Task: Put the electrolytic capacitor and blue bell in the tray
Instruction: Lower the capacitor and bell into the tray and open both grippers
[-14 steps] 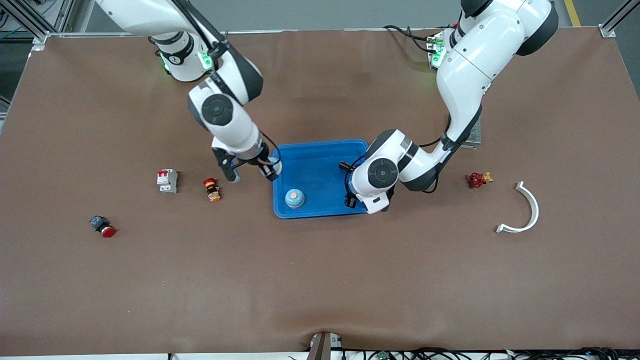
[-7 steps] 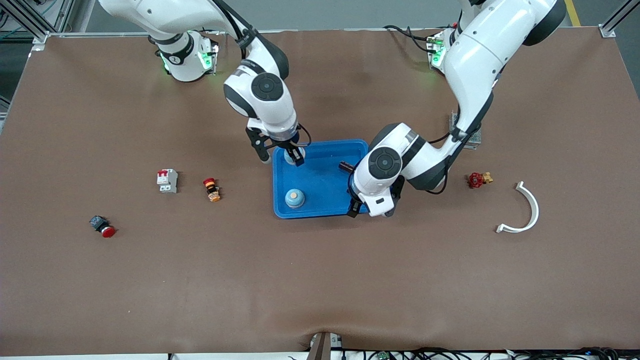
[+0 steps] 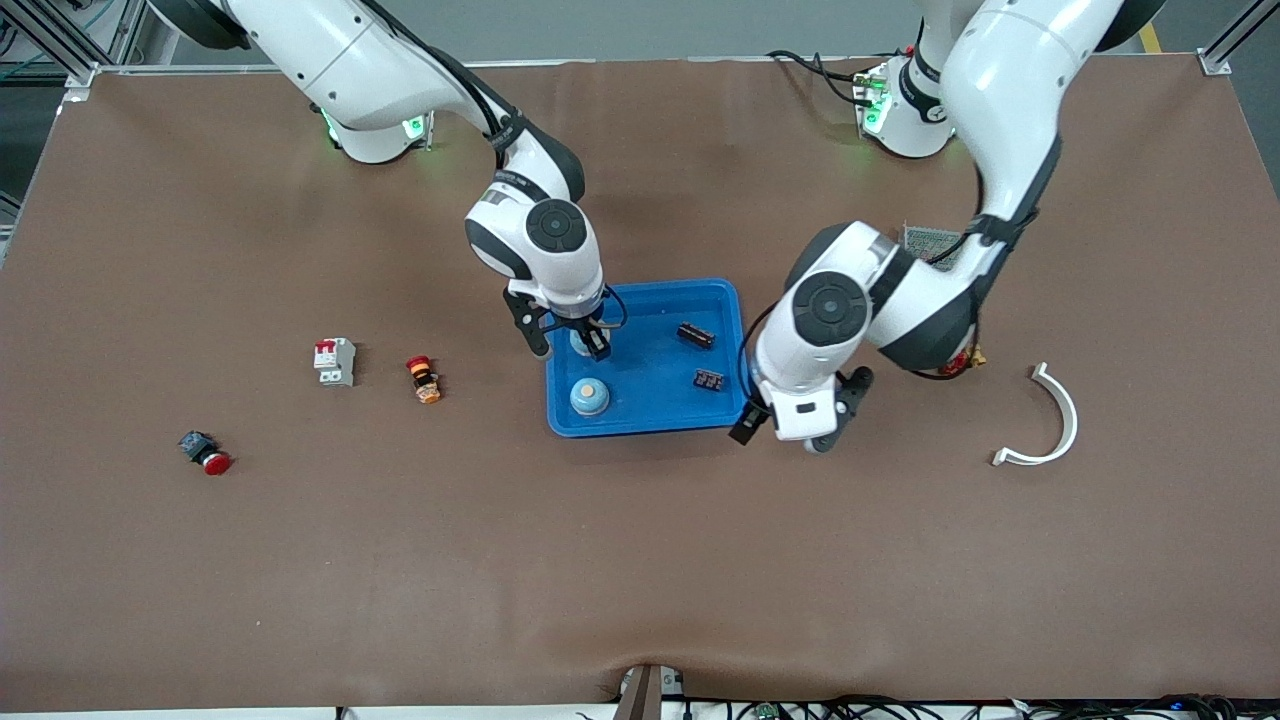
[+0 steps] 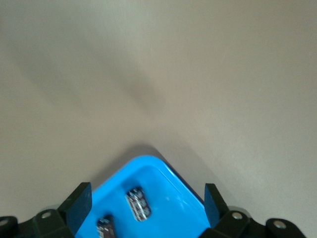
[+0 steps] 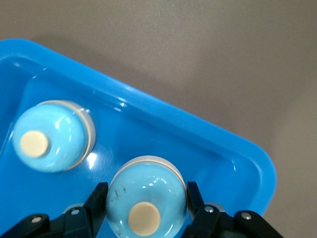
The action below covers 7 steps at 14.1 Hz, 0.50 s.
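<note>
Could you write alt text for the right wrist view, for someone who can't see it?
The right gripper clasps a pale blue bell between its fingers, over a bright blue tray. A second blue bell sits in the tray beside it, with brown table around.

The tray [image 3: 644,425] is crowded at the right arm's end: the right gripper [image 3: 570,339] with its bell [image 5: 145,199] hangs over that rim, a second bell [image 3: 590,397] just beside it. Two dark parts [image 3: 696,334] occupy the tray's other end; its middle floor lies open. The left gripper [image 3: 785,432] hangs over bare table beside the tray's corner.

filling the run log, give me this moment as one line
right pincer: shut on blue bell, over tray | left pincer: open, empty | capacitor: in tray | second bell: in tray
</note>
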{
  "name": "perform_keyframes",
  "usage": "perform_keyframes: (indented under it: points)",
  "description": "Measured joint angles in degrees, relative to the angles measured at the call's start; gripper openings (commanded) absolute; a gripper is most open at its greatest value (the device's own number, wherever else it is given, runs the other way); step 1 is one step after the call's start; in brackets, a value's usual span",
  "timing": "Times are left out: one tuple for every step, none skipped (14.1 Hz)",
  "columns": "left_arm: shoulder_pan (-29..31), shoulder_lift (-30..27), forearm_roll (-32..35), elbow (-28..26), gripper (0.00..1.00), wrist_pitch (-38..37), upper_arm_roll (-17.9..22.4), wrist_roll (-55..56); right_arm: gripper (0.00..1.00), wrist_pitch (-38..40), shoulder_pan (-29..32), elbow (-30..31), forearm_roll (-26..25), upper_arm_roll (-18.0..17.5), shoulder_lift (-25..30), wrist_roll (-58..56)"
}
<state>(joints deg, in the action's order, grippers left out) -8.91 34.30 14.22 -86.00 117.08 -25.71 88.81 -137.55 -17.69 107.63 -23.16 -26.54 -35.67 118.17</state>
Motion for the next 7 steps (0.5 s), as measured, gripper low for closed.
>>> perform_keyframes:
  points:
    - [0.9,-1.1,0.0,0.0,1.00,-1.2,0.0,-2.3,0.00,0.0,0.0,-0.4,-0.5,0.0,-0.9,0.0]
    - [1.5,-1.9,0.0,0.0,1.00,-2.2,0.0,-4.1,0.00,0.0,0.0,-0.7,-0.7,0.0,-1.6,0.0]
    - [1.9,-2.5,0.0,0.0,1.00,-3.1,0.0,-5.7,0.00,0.0,0.0,-1.0,-0.7,0.0,-2.1,0.0]
    - [2.3,-3.0,0.0,0.0,1.00,-3.9,0.0,-7.3,0.00,0.0,-0.1,-1.3,-0.7,0.0,-2.5,0.0]
    - [2.6,-3.5,0.0,0.0,1.00,-4.6,0.0,-9.1,0.00,0.0,-0.2,-1.4,-0.7,0.0,-2.7,0.0]
    - [3.1,-4.0,0.0,0.0,1.00,-5.2,0.0,-11.0,0.00,0.0,-0.3,-1.4,-0.7,0.0,-2.8,0.0]
    - [3.6,-4.5,0.0,0.0,1.00,-5.7,0.0,-12.8,0.00,0.0,-0.5,-1.4,-0.7,0.0,-2.8,0.0]
